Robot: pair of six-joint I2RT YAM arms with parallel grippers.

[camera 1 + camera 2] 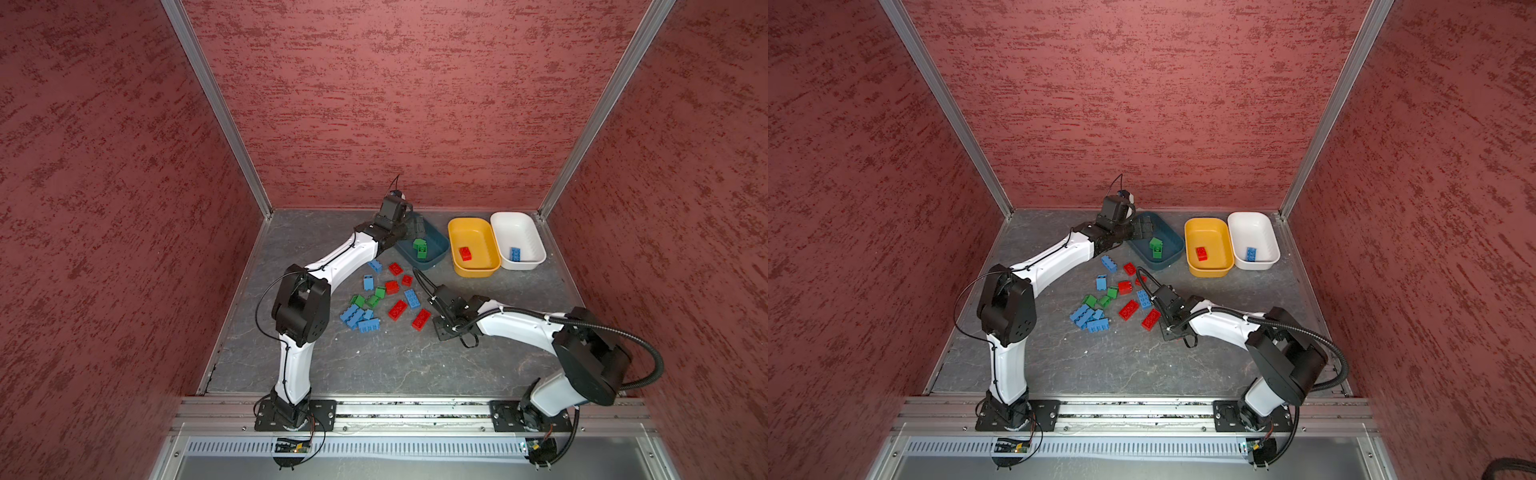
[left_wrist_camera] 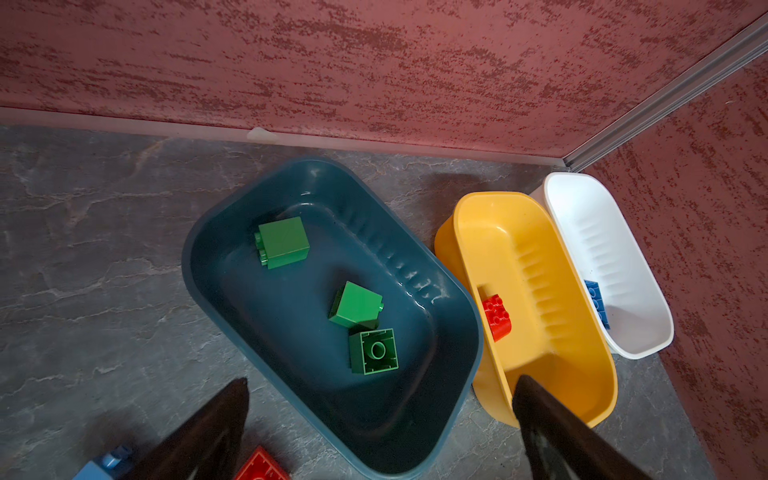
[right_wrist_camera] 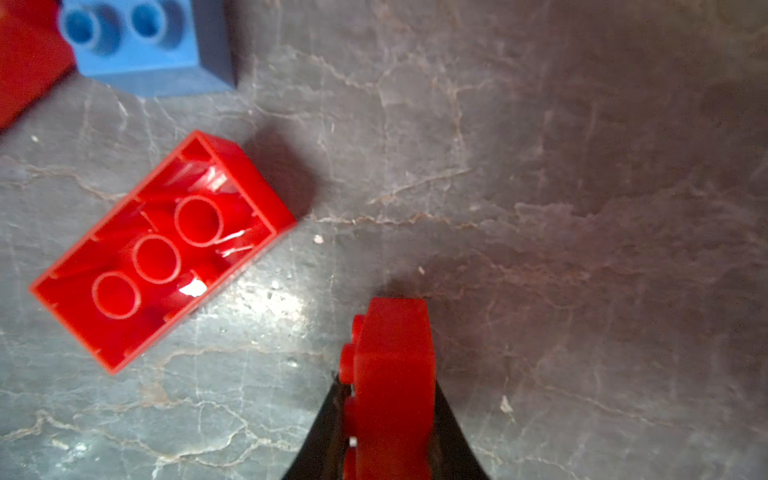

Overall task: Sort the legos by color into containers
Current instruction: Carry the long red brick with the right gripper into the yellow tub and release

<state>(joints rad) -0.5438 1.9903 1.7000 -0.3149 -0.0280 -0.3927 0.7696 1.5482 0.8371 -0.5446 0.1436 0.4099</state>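
Note:
My right gripper (image 3: 390, 399) is shut on a red lego (image 3: 395, 353), held on edge just above the table, at the right of the loose pile (image 1: 441, 330). Beside it lie an upturned red oblong lego (image 3: 162, 249) and a blue lego (image 3: 145, 45). My left gripper (image 2: 382, 384) hangs open and empty over the dark teal container (image 2: 199, 266), which holds three green legos (image 2: 357, 305). The orange-yellow container (image 1: 473, 232) holds one red lego (image 1: 465, 253). The white container (image 1: 519, 226) holds one blue lego (image 1: 515, 253). Several red, green and blue legos (image 1: 398, 309) lie loose mid-table.
The three containers stand in a row along the back wall (image 1: 415, 124), the white one in the right corner. A cluster of blue legos (image 1: 357, 318) lies close to the left arm's elbow (image 1: 301, 307). Side walls enclose the table.

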